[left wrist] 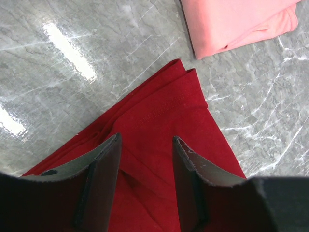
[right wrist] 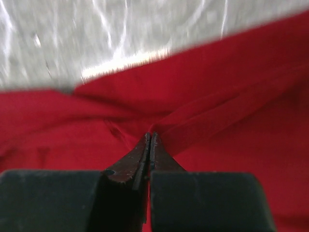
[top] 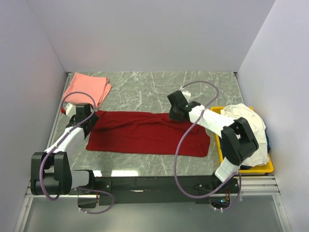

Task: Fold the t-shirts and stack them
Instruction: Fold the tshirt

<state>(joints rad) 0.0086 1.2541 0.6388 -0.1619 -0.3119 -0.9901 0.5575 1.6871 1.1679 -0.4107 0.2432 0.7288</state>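
Observation:
A deep red t-shirt (top: 145,133) lies folded into a long strip across the middle of the table. My left gripper (top: 91,117) hovers open over its left end, and red cloth (left wrist: 164,116) shows between the spread fingers (left wrist: 108,159). My right gripper (top: 175,115) sits at the strip's far edge, right of centre. It (right wrist: 151,135) is shut, pinching a raised fold of the red t-shirt (right wrist: 231,111), with creases running out from the tips. A folded salmon pink t-shirt (top: 88,88) (left wrist: 231,24) rests at the back left. A crumpled cream white t-shirt (top: 246,125) lies in the tray.
A yellow plastic tray (top: 256,169) stands at the right edge of the table, with something dark blue (top: 267,142) under the white cloth. Grey walls close in the back and both sides. Bare marble tabletop (top: 145,89) lies beyond the red strip.

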